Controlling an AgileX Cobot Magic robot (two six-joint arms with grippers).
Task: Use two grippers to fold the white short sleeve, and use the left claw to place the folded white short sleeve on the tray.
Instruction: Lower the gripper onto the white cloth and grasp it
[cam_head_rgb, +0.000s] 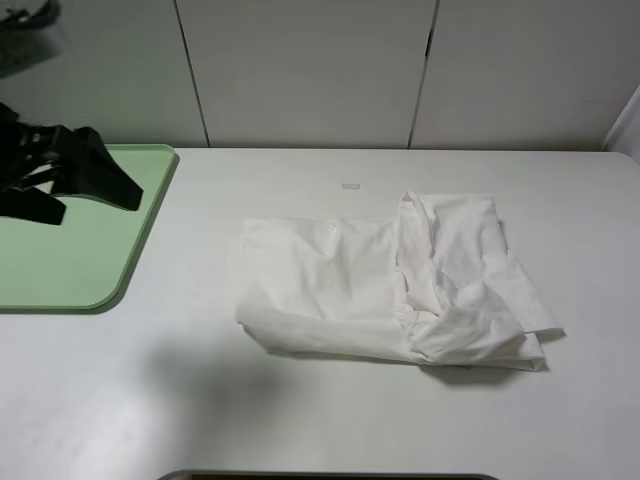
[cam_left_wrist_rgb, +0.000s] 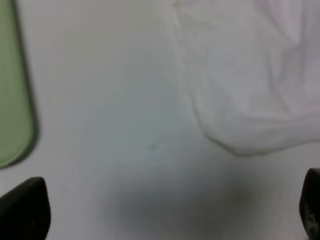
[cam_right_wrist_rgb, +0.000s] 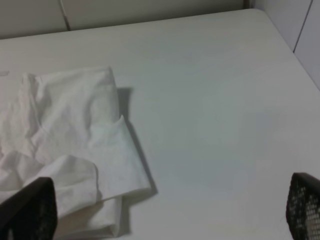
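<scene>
The white short sleeve (cam_head_rgb: 380, 285) lies crumpled and partly folded on the white table, right of centre, with a bunched layer on its right half. The light-green tray (cam_head_rgb: 70, 260) sits flat at the table's left edge. My left gripper (cam_head_rgb: 95, 200) hovers over the tray, well left of the shirt. In the left wrist view this gripper (cam_left_wrist_rgb: 167, 210) is open and empty, with the shirt's corner (cam_left_wrist_rgb: 250, 75) and the tray rim (cam_left_wrist_rgb: 10, 90) ahead. My right gripper (cam_right_wrist_rgb: 167, 210) is open and empty beside the shirt (cam_right_wrist_rgb: 65, 140); it is out of the exterior high view.
A small tape strip (cam_head_rgb: 350, 186) is stuck to the table behind the shirt. White wall panels (cam_head_rgb: 310, 70) close off the table's far side. The table's right edge (cam_right_wrist_rgb: 280, 35) runs near a wall. A dark object (cam_head_rgb: 330, 476) shows at the front edge.
</scene>
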